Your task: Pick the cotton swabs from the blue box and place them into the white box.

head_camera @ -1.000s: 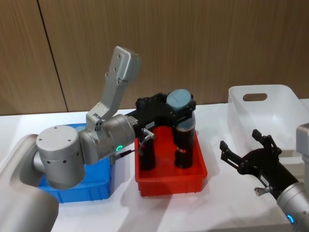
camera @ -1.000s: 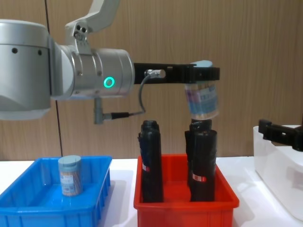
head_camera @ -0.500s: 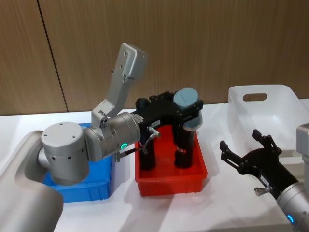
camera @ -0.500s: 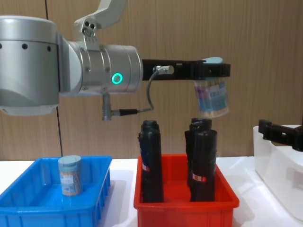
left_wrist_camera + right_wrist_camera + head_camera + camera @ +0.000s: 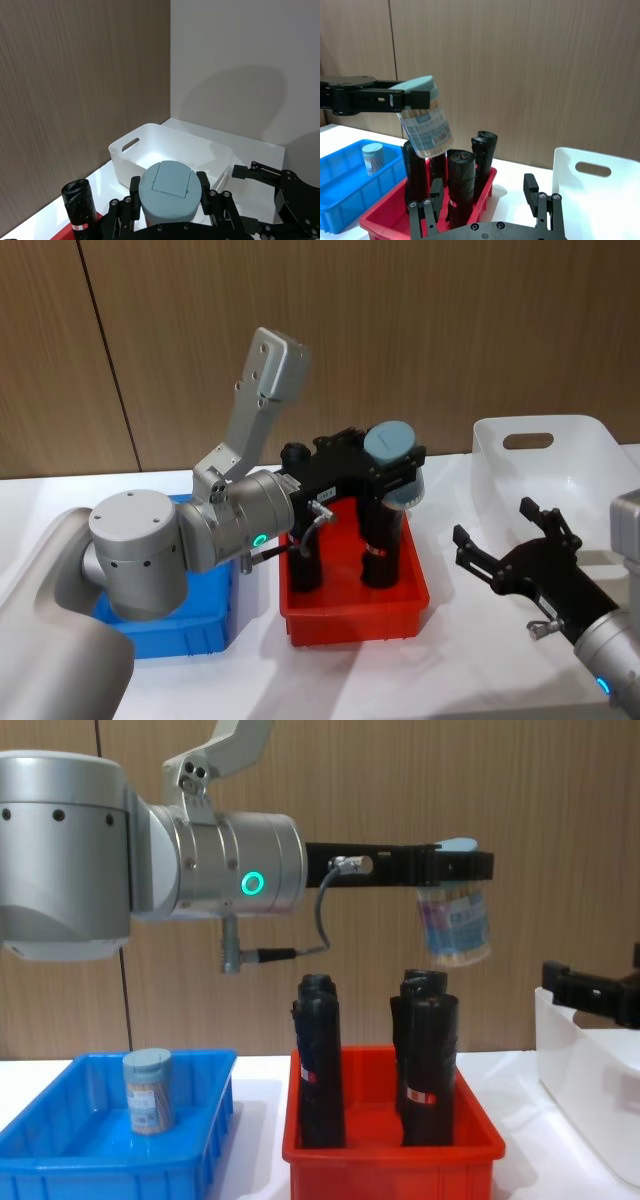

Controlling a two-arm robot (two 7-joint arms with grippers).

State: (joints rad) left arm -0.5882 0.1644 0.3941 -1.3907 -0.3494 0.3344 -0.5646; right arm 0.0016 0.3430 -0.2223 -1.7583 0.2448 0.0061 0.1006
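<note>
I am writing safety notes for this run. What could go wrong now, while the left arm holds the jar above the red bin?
1. The left pincer grips the cotton swab jar at its lid, and the jar hangs tilted; it might slip onto the black cylinders in the red bin.
2. The right pincer is open near the white box, so the arms might collide there.

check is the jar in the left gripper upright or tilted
Tilted: the left gripper holds the jar by its lid, base slanting sideways.
</note>
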